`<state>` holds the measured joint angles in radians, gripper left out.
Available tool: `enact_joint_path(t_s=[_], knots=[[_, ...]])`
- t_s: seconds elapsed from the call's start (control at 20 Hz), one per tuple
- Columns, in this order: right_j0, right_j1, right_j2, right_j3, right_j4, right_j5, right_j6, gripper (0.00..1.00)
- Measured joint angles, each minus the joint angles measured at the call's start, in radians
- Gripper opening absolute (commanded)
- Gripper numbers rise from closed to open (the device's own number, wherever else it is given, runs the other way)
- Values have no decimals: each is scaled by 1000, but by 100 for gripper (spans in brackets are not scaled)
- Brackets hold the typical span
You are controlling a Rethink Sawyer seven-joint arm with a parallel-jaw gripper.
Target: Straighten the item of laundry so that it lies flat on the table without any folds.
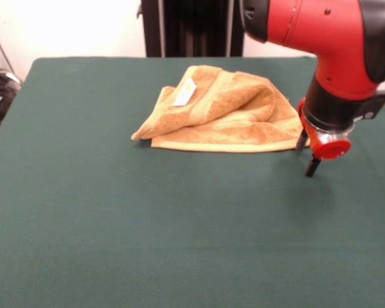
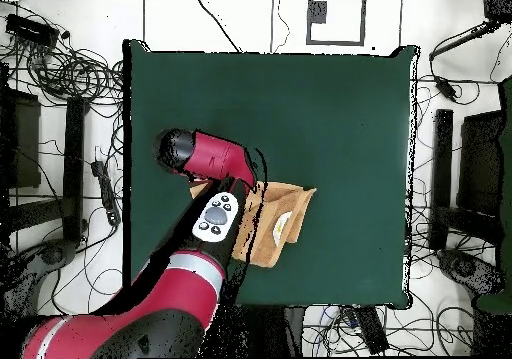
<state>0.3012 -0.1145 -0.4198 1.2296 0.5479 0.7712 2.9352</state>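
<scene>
The item of laundry (image 1: 228, 112), a golden-orange towel, lies crumpled and folded over itself on the far middle of the green table (image 1: 147, 224). Its white label (image 1: 185, 93) faces up near the left end of the folds. My gripper (image 1: 307, 154) hangs low at the towel's right corner, open, with one finger (image 1: 301, 140) at the cloth's edge and the other finger (image 1: 312, 168) on the near side over bare felt. In the overhead view the arm covers part of the towel (image 2: 288, 213) and hides the gripper; the table (image 2: 300, 105) spreads wide around it.
The red and black arm (image 1: 333, 45) fills the upper right of the front view. Cables and black stands (image 2: 60, 175) ring the table on the floor in the overhead view. A dark post (image 1: 192, 25) rises behind the table's far edge.
</scene>
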Motion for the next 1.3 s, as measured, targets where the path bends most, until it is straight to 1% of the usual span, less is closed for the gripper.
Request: enact_joint_path(t_s=[1.3], knots=[[11,7,-15,-8,-2,12,0,100]])
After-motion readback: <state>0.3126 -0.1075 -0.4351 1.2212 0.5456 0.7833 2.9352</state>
